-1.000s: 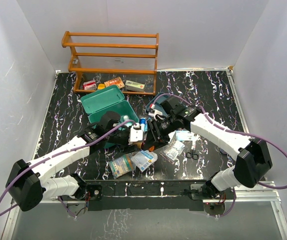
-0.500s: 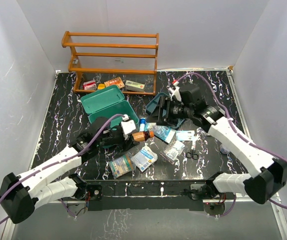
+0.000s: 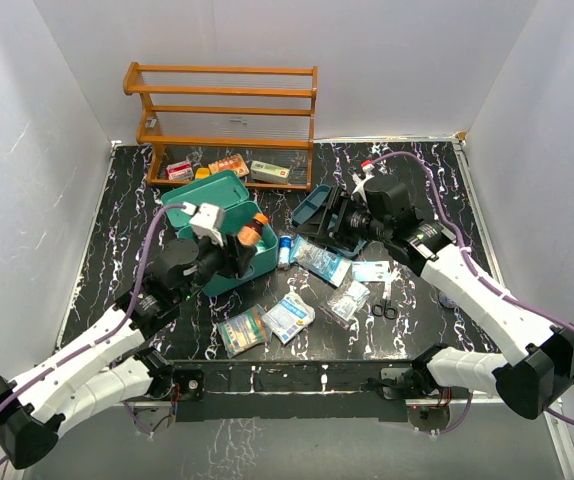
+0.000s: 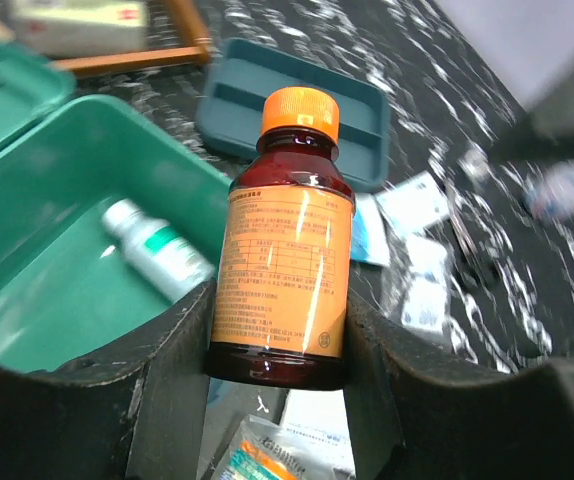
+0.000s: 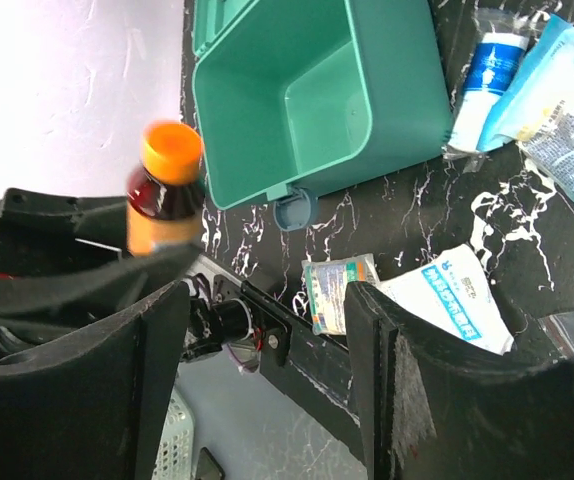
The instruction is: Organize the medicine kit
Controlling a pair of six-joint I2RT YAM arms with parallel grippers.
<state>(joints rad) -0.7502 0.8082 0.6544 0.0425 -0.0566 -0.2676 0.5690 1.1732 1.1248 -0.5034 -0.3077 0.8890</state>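
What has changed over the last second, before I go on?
The left gripper, jaws shut on the amber bottle, carried it from the middle of the table leftward and away to above the open medicine kit. The right gripper drew back toward the far side, by the teal tray, jaws open and empty. The loose packets, scissors and wooden rack lie as before.

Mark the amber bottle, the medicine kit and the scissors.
amber bottle point(image 4: 282, 270), left wrist view, on its orange label.
medicine kit point(image 5: 252, 110), right wrist view, on an inner side wall of the open box.
scissors point(image 3: 386, 300), top external view, near the pivot above the handles.
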